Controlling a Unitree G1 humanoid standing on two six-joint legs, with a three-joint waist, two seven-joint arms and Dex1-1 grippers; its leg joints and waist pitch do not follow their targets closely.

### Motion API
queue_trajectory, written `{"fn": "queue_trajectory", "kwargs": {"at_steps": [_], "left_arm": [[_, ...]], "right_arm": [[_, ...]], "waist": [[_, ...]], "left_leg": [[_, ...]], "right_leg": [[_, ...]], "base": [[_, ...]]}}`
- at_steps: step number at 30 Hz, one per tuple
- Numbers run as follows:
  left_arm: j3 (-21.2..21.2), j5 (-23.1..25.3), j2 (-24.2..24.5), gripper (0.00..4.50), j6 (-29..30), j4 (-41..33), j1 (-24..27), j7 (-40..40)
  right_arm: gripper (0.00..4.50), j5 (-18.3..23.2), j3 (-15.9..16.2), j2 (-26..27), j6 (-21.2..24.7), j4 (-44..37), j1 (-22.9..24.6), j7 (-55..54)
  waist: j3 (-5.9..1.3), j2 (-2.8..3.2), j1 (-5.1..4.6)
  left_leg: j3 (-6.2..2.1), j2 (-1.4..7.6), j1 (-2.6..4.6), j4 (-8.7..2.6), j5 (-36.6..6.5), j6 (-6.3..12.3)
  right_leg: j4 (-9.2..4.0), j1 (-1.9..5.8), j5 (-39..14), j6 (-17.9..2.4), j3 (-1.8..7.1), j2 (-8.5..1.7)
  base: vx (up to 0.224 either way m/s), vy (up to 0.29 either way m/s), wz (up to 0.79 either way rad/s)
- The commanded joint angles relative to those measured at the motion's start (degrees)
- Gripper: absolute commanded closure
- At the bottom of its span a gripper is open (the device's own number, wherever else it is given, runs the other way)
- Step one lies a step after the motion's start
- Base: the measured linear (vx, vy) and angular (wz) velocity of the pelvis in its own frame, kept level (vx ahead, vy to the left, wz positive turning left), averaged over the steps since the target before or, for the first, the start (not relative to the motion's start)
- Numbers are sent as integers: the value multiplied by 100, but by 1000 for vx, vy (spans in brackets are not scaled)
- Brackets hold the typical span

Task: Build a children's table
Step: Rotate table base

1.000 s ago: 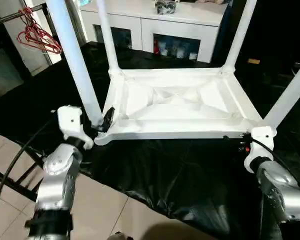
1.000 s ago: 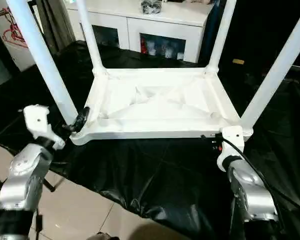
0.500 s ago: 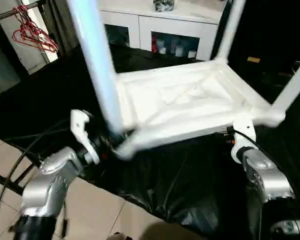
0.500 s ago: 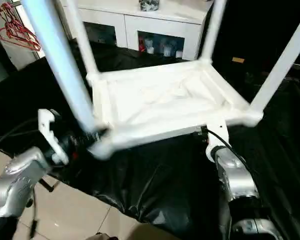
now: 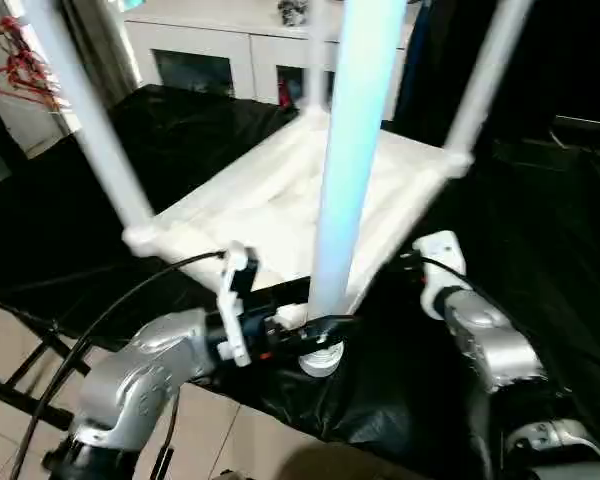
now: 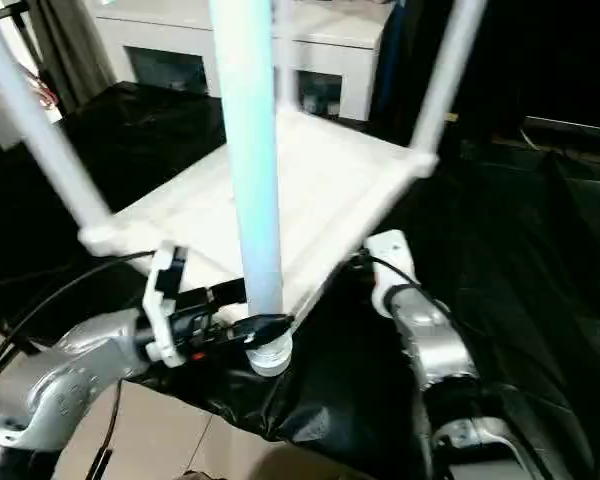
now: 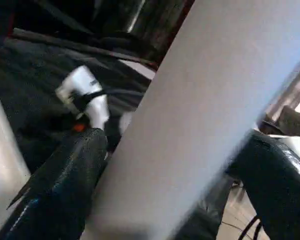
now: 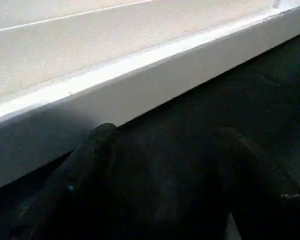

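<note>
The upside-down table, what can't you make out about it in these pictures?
- Leg tops: cut off by the upper edge in both eye views.
- Far corner socket: blurred.
- Ribs under the table top: blurred.
- Right gripper: touching the rim or not, too dark to tell.

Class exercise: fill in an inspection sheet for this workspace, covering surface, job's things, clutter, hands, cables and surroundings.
Surface: black cloth.
Job's things: table top upside down, four legs pointing up.
Clutter: nothing seen.
Hands: left hand grips the near leg at its base; right hand open at the top's rim.
Cables: black cable along the left arm.
Surroundings: white cabinet, red hangers, tiled floor.
</note>
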Motion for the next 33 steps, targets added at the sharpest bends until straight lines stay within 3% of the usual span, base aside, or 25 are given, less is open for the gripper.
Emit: {"fn": "queue_trajectory", "kwargs": {"at_steps": [1,7,10,19,27,33], "left_arm": [[-226,268,-166,4,-168,231,-234,118],[-554,515,-702,4,-337,736,-800,81],[-686,581,-797,4,-406,848,-908,54],[-920,1016,-1217,4,-881,1366,-1148,132],[-822,1481,-1575,4,-1428,1880,-1321,626],[-640,1881,-1519,4,-1924,2277,-1484,951]], "right_arm": [[123,-67,169,137,-148,47,-183,148],[123,65,146,277,-230,109,-238,427],[123,60,165,330,-265,179,-258,461],[123,155,73,445,-333,295,-286,694],[123,258,79,675,-334,297,-346,945],[123,92,-69,622,-510,582,-548,557]], "waist": [[-354,-92,63],[-369,-117,85],[-375,-79,80],[-377,-93,63],[-371,-100,53],[-381,-104,46]], "left_leg": [[-144,255,99,-436,-1655,-83],[-138,254,78,-412,-1466,15],[-142,258,79,-413,-1470,20],[-147,263,74,-405,-1530,70],[-161,273,70,-419,-1624,102],[-160,271,74,-407,-1574,118]], "right_leg": [[-471,226,-1697,-1045,264,-295],[-460,269,-1510,-1098,261,-311],[-466,268,-1442,-1146,254,-305],[-481,284,-1478,-1192,246,-320],[-503,285,-1638,-1173,238,-325],[-502,272,-1599,-1185,236,-336]], "base": [[0,0,0],[0,0,0],[0,0,0],[0,0,0],[0,0,0],[0,0,0]]}}
